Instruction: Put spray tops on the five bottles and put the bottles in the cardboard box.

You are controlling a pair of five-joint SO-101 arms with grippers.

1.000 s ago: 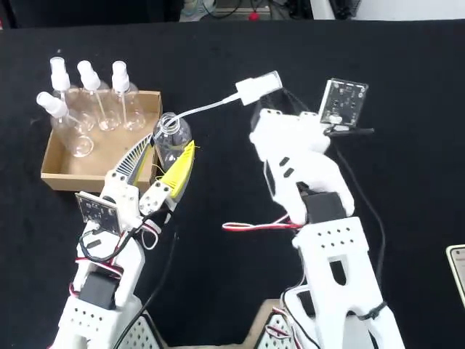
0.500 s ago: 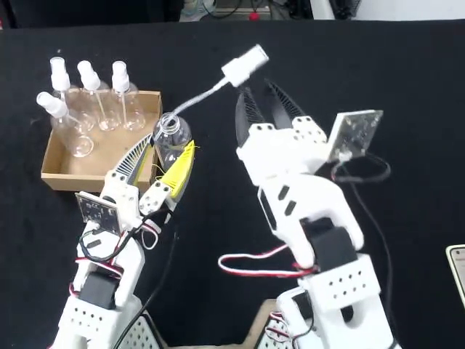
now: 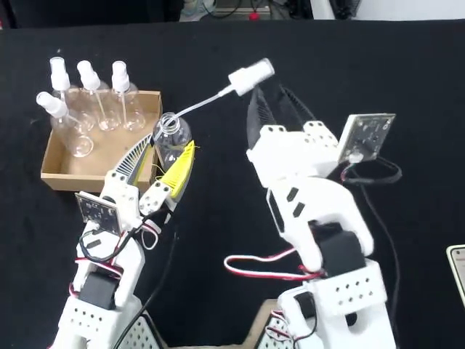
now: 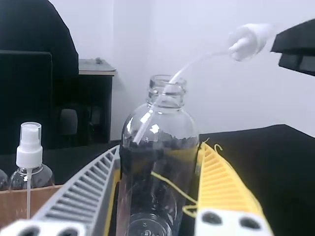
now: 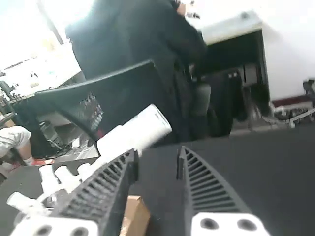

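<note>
The left gripper (image 3: pixel 172 143) is clamped round the open bottle (image 4: pixel 157 142), just right of the box (image 3: pixel 58 177); its wrist view cuts off the bottle's base. The spray top (image 3: pixel 251 75) leans with its tube in the neck. The right gripper (image 3: pixel 267 91) is spread, empty, beside the top's head; contact unclear. Four capped bottles (image 3: pixel 91 102) sit in the box.

No lettering, number or sign can be read on the clear plastic bottles (image 3: pixel 98 109), the brown cardboard box (image 3: pixel 87 179) at ten o'clock, or the small circuit boards (image 3: pixel 369 133) mounted on the arms.
</note>
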